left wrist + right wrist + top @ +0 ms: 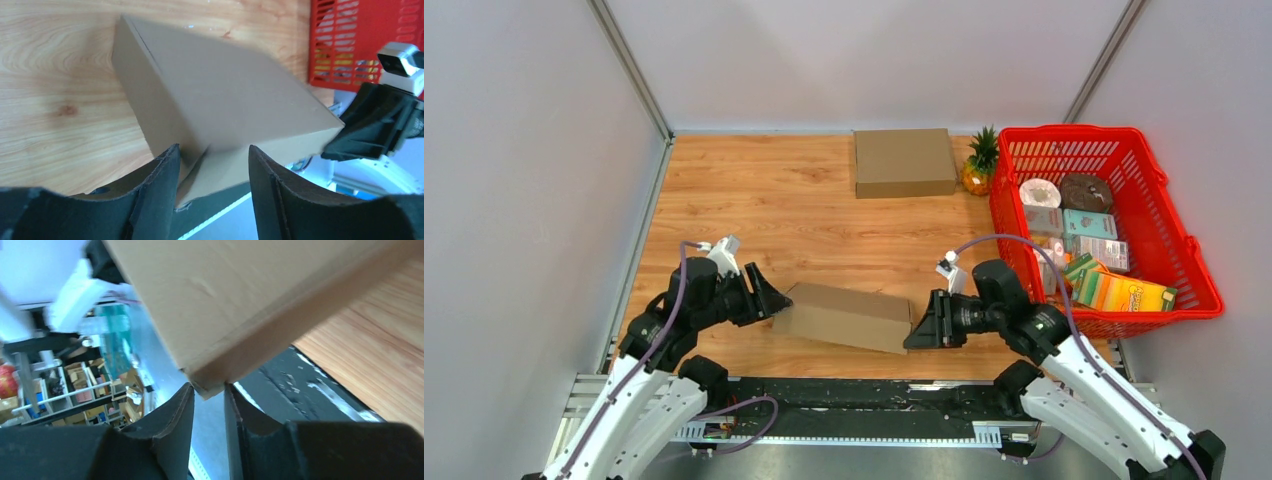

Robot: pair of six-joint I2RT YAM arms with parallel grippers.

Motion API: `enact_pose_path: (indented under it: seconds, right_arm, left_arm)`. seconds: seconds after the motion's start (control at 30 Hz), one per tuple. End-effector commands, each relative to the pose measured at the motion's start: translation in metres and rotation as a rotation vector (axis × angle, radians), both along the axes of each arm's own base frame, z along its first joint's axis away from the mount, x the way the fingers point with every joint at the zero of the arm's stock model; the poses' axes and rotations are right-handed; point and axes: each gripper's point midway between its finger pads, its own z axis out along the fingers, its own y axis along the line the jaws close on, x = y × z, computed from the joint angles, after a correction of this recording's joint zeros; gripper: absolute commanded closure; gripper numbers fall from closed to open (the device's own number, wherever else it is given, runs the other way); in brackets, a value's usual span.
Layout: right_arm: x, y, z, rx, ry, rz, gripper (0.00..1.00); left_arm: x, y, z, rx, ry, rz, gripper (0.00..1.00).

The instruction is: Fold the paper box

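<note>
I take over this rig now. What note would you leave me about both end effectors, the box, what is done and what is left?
Left end effector: open, jaws wide apart around the left end of the paper box.
Right end effector: open only a little, the box's right corner at its fingertips, not clearly pinched.
Box: held up off the table near the arms, between both end effectors.
Done: it looks closed into box shape.
Left: probably check the end flaps, then withdraw both arms.
</note>
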Motion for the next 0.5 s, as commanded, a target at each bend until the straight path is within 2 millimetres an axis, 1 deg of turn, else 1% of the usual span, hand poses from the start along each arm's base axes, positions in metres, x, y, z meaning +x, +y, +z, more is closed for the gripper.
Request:
enact_pose_path:
  seconds: [0.0, 0.03, 0.07, 0.1, 0.13, 0.17, 0.2, 0.23, 0.27, 0.3, 0.33, 0.37, 0.4, 0.43, 0.47]
  right_arm:
    - [-0.02, -0.024, -0.078, -0.239, 0.188, -0.022, 0.7]
    - [-0.019, -0.022, -0.079, -0.233, 0.188, -0.035, 0.7]
    - [-0.009, -0.014, -0.074, -0.192, 0.141, -0.045, 0.69]
    - [-0.005, -0.011, -0.075, -0.173, 0.121, -0.055, 0.68]
    - [0.011, -0.003, -0.069, -0.131, 0.068, -0.091, 0.67]
    - [0.019, 0.001, -0.071, -0.132, 0.059, -0.108, 0.66]
    - [0.029, 0.006, -0.065, -0.121, 0.03, -0.119, 0.61]
    - [0.047, 0.011, -0.06, -0.12, -0.039, -0.139, 0.58]
    - [0.056, 0.014, -0.07, -0.163, -0.031, -0.142, 0.55]
    - [0.063, 0.017, -0.07, -0.181, -0.041, -0.135, 0.53]
    - [0.075, 0.022, -0.052, -0.203, -0.064, -0.124, 0.52]
    - [0.08, 0.019, -0.054, -0.263, -0.09, -0.101, 0.49]
    - [0.084, 0.019, -0.058, -0.311, -0.08, -0.089, 0.45]
    - [0.088, 0.015, -0.056, -0.35, -0.096, -0.091, 0.4]
    - [0.091, 0.008, -0.058, -0.389, -0.123, -0.087, 0.32]
  left_arm:
    - [-0.011, 0.011, 0.003, 0.155, 0.017, -0.099, 0.4]
    - [-0.012, 0.015, 0.001, 0.179, 0.022, -0.094, 0.4]
    - [-0.009, 0.017, 0.003, 0.192, -0.002, -0.088, 0.4]
    - [-0.005, 0.02, 0.006, 0.2, -0.022, -0.067, 0.4]
    - [-0.001, 0.019, 0.01, 0.196, -0.047, -0.056, 0.39]
    - [0.003, 0.019, 0.01, 0.201, -0.053, -0.048, 0.37]
    - [0.008, 0.021, 0.012, 0.211, -0.061, -0.033, 0.37]
    - [0.013, 0.021, 0.011, 0.229, -0.048, -0.03, 0.36]
    - [0.016, 0.021, 0.013, 0.237, -0.051, -0.027, 0.36]
    - [0.021, 0.021, 0.017, 0.243, -0.065, -0.015, 0.36]
    - [0.028, 0.019, 0.018, 0.242, -0.068, -0.011, 0.36]
    - [0.03, 0.018, 0.018, 0.241, -0.068, -0.006, 0.35]
    - [0.032, 0.017, 0.011, 0.246, -0.052, -0.002, 0.34]
    - [0.037, 0.014, 0.006, 0.236, -0.031, 0.006, 0.29]
    - [0.038, 0.012, -0.004, 0.241, -0.006, 0.003, 0.29]
